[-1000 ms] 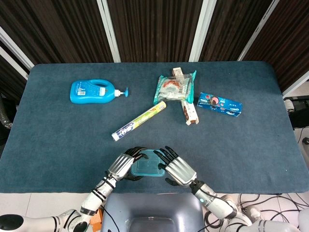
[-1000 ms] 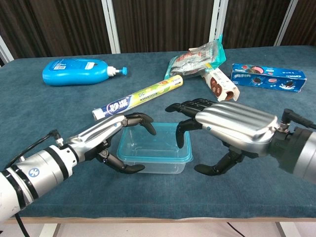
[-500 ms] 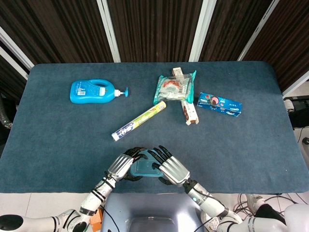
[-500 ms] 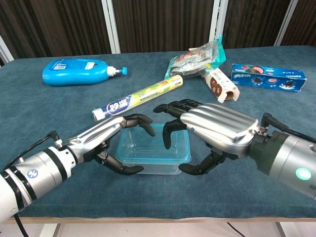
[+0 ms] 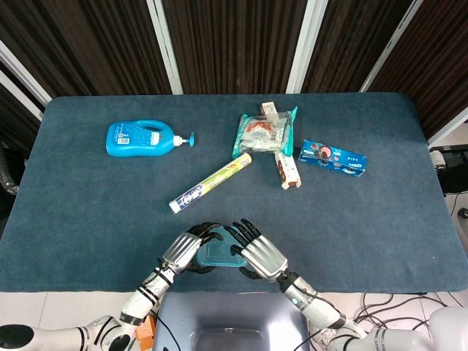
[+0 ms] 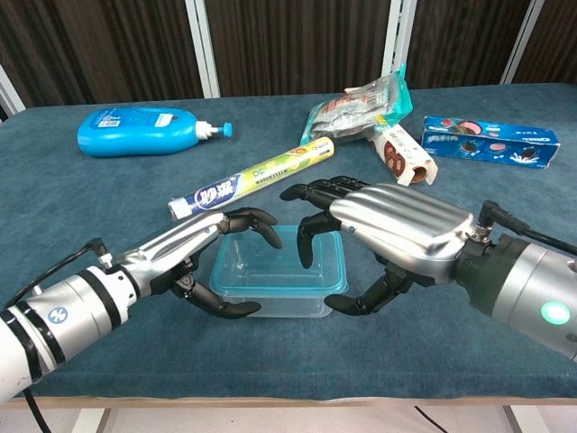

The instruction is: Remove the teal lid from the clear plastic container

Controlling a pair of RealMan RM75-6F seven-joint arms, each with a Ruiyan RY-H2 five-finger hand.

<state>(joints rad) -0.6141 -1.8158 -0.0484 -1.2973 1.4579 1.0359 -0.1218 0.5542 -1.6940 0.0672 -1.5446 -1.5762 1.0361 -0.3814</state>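
The clear plastic container [image 6: 270,302] with its teal lid [image 6: 270,267] stands near the table's front edge, low and centre in the head view [image 5: 218,254]. My left hand [image 6: 194,248] [image 5: 185,251] grips its left end, fingers hooked over the top and thumb under the front wall. My right hand [image 6: 397,225] [image 5: 262,256] clasps the right end, fingers curled down on the lid and thumb against the front right corner. The right part of the lid is hidden under that hand.
Behind the container lie a yellow-green tube [image 6: 252,183] [image 5: 210,183], a blue pump bottle [image 6: 144,131] [image 5: 142,138], a snack bag [image 6: 361,108] [image 5: 262,133], a small brown box [image 6: 403,155] and a blue cookie box [image 6: 487,141] [image 5: 333,158]. The table's front edge [image 6: 288,388] is close.
My right hand has moved left over the container and closed around its right end. The left hand has kept its hold; the container has shifted slightly left.
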